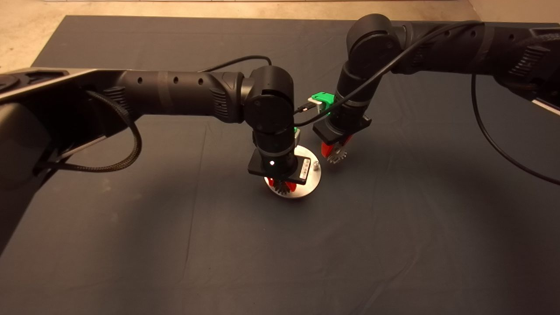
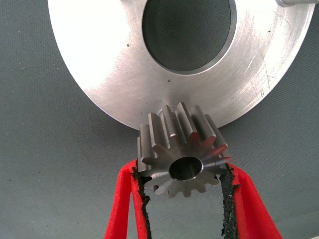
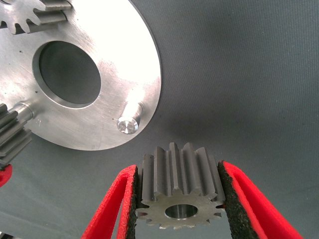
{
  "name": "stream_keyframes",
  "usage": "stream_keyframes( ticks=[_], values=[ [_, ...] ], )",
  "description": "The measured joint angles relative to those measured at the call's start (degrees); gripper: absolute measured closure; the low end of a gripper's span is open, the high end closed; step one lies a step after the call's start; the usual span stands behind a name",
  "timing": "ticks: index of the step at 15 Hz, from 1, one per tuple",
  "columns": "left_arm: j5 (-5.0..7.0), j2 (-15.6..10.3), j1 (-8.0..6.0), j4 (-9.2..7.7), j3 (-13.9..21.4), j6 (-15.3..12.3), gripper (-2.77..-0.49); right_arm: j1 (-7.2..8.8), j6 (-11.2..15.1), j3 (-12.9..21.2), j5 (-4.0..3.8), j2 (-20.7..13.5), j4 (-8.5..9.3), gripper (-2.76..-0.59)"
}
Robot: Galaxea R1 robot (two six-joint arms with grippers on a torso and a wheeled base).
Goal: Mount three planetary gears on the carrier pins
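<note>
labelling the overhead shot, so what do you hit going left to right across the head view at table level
Left gripper holding a gear over the near edge of the silver disc → bare pin on the disc's right side → right gripper holding a second gear just off the disc, above the dark mat.

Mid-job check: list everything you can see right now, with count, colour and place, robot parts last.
Gears: three, silvery-grey. One in the left gripper at the disc's near rim, above a pin; one in the right gripper off the disc, near the bare pin; one already on the disc.
Disc: one, silver, centre hole, mid-mat.
Pins: two show, silvery, upright on the disc; one bare, one under the left gripper's gear.
Mat: one, dark, covering the table.
Floor: beige, beyond the mat's far edge.
Left gripper: red fingers, shut on its gear, over the disc.
Right gripper: red fingers, shut on its gear, beside the disc.
</note>
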Motion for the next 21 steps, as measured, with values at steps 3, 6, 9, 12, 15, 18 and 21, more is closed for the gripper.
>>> stream_keyframes(
  ticks=[3, 6, 9, 12, 15, 18, 21],
  values=[
    [-0.03, 0.02, -0.01, 0.00, 0.00, 0.06, -0.71, 0.00, 0.00, 0.00, 0.00, 0.00, 0.00, -1.01],
    [-0.08, 0.00, -0.01, 0.00, 0.00, 0.06, -0.82, 0.00, 0.00, 0.00, -0.02, 0.00, 0.00, -1.02],
    [-0.08, -0.13, -0.01, -0.02, 0.00, 0.15, -0.92, 0.00, 0.00, 0.00, 0.00, 0.00, 0.00, -1.01],
    [-0.16, -0.30, -0.01, -0.05, 0.00, 0.22, -1.01, 0.00, 0.00, 0.00, 0.00, -0.05, 0.00, -1.03],
    [-0.51, -1.22, -0.01, -0.07, 1.49, 0.19, -1.13, -0.01, 0.00, -0.01, 0.00, -0.08, 0.00, -1.02],
    [-0.81, -6.12, -0.06, -0.06, 3.13, 0.17, -1.24, -0.06, 0.01, 0.00, -0.11, -0.10, 0.00, -1.01],
    [0.10, -11.45, -0.04, -0.05, 5.94, 0.15, -1.34, -0.77, 0.00, -0.04, -0.06, 0.54, 0.00, -1.01]
  ],
)
